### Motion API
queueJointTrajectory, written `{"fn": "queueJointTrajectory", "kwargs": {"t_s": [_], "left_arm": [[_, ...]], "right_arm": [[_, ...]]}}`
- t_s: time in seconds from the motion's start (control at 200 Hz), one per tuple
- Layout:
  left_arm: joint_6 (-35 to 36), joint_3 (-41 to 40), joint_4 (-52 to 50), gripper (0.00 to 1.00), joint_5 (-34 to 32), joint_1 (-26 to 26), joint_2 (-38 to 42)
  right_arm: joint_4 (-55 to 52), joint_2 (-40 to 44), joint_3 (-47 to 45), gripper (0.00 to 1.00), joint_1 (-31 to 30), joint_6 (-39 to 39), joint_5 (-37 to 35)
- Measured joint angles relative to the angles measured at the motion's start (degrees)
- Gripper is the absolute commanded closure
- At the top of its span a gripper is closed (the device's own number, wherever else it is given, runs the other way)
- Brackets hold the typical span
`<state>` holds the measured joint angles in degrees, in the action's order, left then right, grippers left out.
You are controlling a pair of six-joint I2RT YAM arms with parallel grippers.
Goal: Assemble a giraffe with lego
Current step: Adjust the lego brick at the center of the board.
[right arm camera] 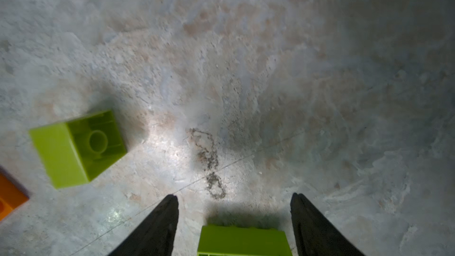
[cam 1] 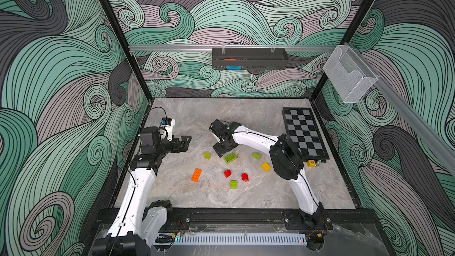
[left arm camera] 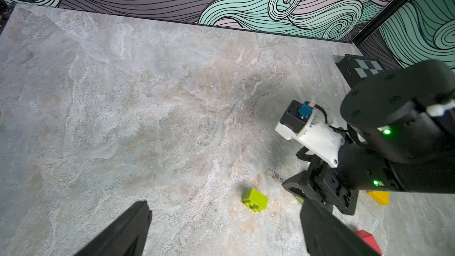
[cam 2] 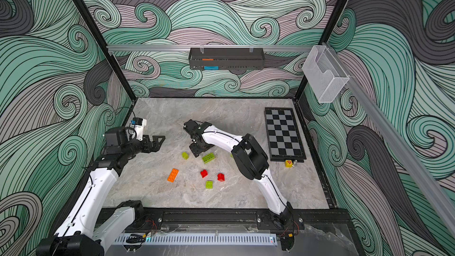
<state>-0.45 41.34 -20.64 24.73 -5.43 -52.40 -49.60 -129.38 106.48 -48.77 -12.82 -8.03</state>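
No giraffe yet; the lego (cam 1: 234, 184) is all loose singles, scattered mid-worktop (cam 1: 221, 116) between the two arms, nothing stacked. The right fingers (right arm camera: 160, 227) hang low over the long lime brick (cam 1: 230, 158), one on either side of it. In the wrist view bare worktop shows between finger and brick, so they're parted and not gripping anything. My guess is that this brick goes first as the body, hence the straddle; lined up like that, a squeeze would take it squarely. The left fingers (left arm camera: 123, 232) are spread wide and empty, held off to the side clear of the pile, probably so they don't get in the way. A small lime brick (right arm camera: 78, 146) lies tipped on its side with the hollow showing; it'll need righting. The orange brick (cam 1: 196, 175) sits nearer the left arm.
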Motion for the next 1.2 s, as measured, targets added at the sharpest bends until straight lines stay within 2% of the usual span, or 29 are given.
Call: {"fn": "queueJointTrajectory", "kwargs": {"t_s": [0.24, 0.65, 0.866, 1.201], "left_arm": [[0.02, 0.00, 0.02, 0.01, 0.00, 0.00, 0.00], [0.02, 0.00, 0.11, 0.01, 0.00, 0.00, 0.00], [0.02, 0.00, 0.11, 0.01, 0.00, 0.00, 0.00], [0.02, 0.00, 0.13, 0.01, 0.17, 0.00, 0.00]], "right_arm": [[-0.63, -0.22, -3.43, 0.28, -0.11, -0.96, 2.62], [0.11, 4.66, -12.57, 0.31, -0.13, -2.21, 1.68], [0.79, 5.57, -14.01, 0.34, -0.11, -2.62, 1.49], [-1.95, 9.09, -13.68, 0.28, 1.81, -1.36, 1.14]]}}
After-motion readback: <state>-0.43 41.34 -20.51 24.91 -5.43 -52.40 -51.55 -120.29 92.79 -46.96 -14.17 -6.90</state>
